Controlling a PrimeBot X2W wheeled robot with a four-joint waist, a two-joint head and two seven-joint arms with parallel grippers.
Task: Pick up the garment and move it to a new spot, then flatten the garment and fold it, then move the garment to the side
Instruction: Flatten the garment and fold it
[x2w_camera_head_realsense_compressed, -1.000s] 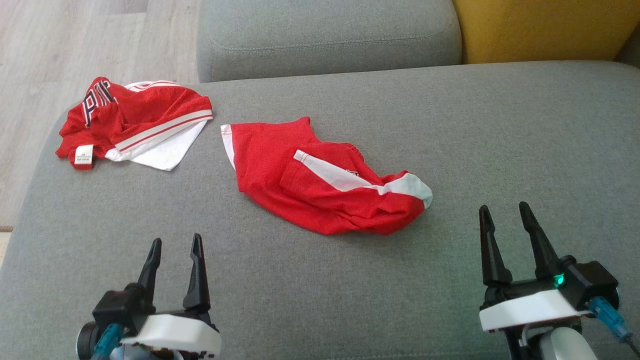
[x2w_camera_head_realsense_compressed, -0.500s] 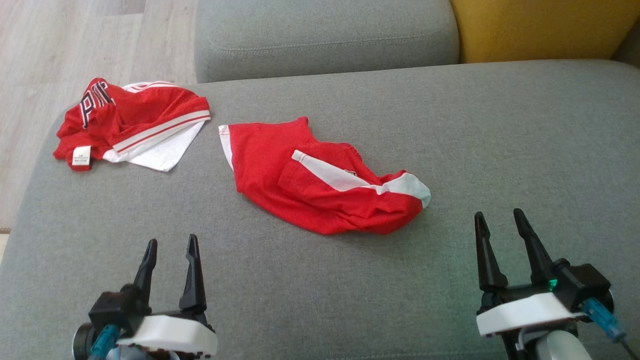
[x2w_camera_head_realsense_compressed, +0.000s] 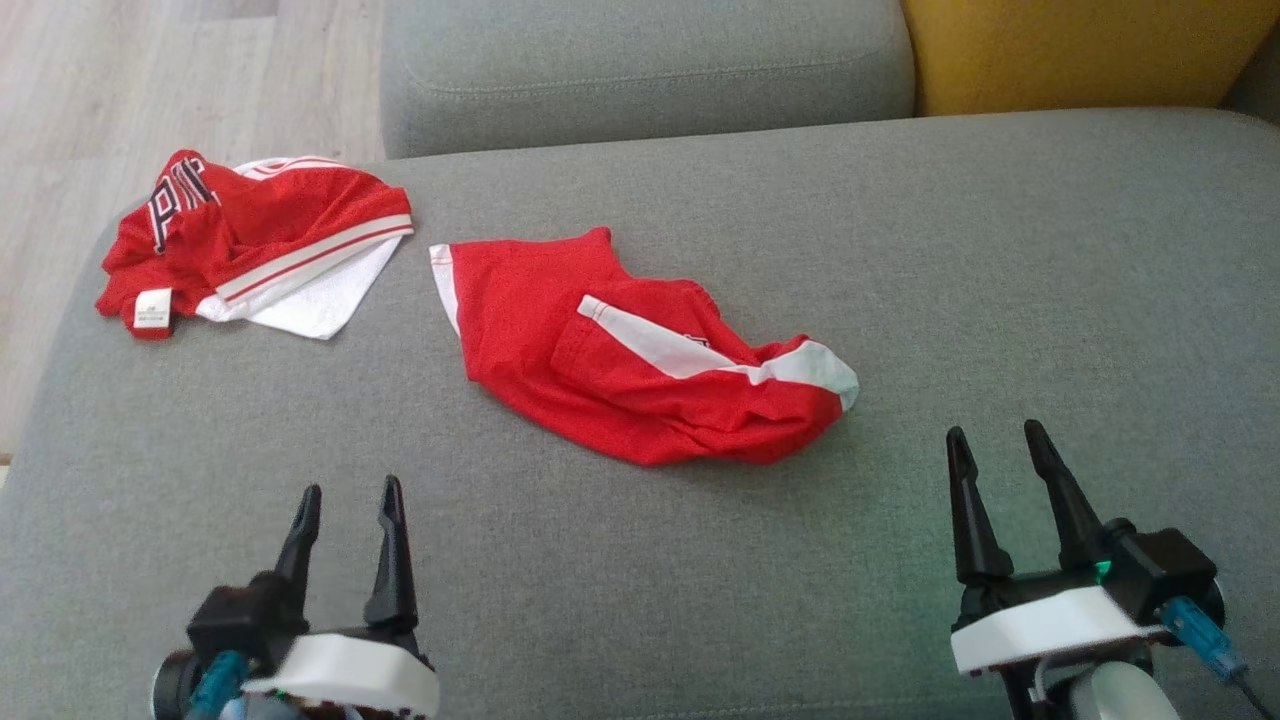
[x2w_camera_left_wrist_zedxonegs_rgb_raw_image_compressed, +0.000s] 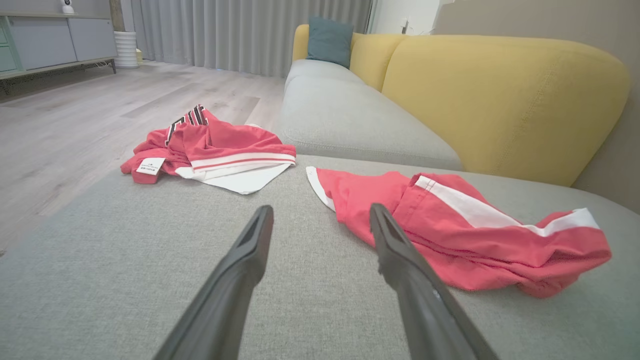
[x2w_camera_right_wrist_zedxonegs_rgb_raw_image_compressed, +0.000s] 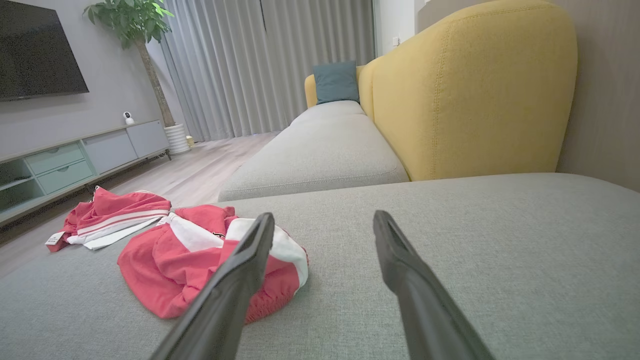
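Jersey (x2w_camera_head_realsense_compressed: 270, 225) is bunched up at the far left corner of the seat (x2w_camera_head_realsense_compressed: 900, 250), just left of the shorts (x2w_camera_head_realsense_compressed: 620, 370). It looks like light, floppy mesh, so you'd probably do best pinching the striped hem or a thick fold. Your left gripper (x2w_camera_head_realsense_compressed: 350, 487) and right gripper (x2w_camera_head_realsense_compressed: 995, 430) are both spread wide, holding nothing, well short of it.

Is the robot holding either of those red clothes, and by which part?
Nothing is held. The left end effector and right end effector are both open, apart from the jersey and the shorts.
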